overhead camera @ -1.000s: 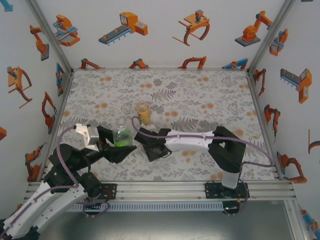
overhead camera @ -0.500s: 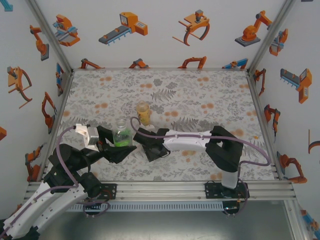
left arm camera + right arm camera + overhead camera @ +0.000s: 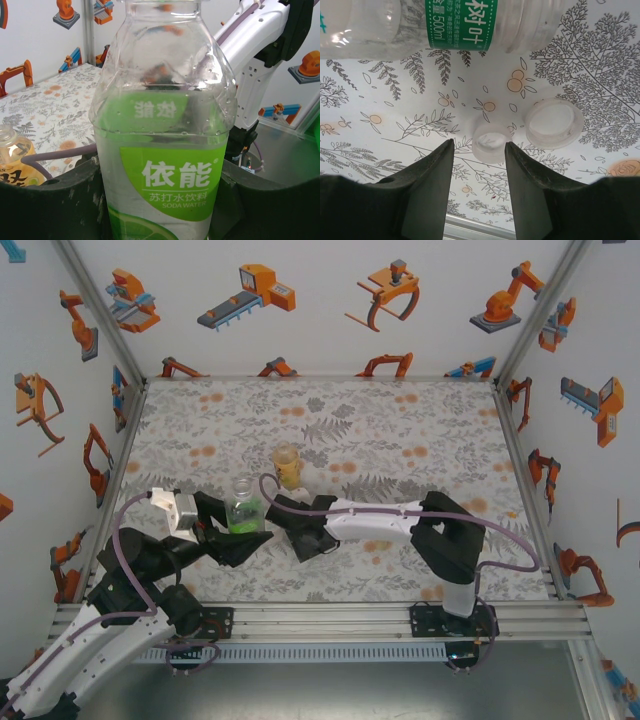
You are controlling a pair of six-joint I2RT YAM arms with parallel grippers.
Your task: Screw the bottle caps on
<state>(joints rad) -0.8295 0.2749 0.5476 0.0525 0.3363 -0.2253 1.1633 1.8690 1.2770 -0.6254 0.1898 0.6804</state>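
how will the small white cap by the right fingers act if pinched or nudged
The small cap looks like thin, light plastic, so a nudge would probably skid it across the table. It lies flat, so rolling seems unlikely. Its round wall might squirt out of the right gripper if pinched off-centre.

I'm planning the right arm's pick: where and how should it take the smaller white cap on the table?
Pinch the smaller white cap across its round side wall, coming straight down from above: it lies flat on the table, so only the rim offers opposed faces. The right gripper stands open near it; keep its fingers clear of the larger cap beside it.
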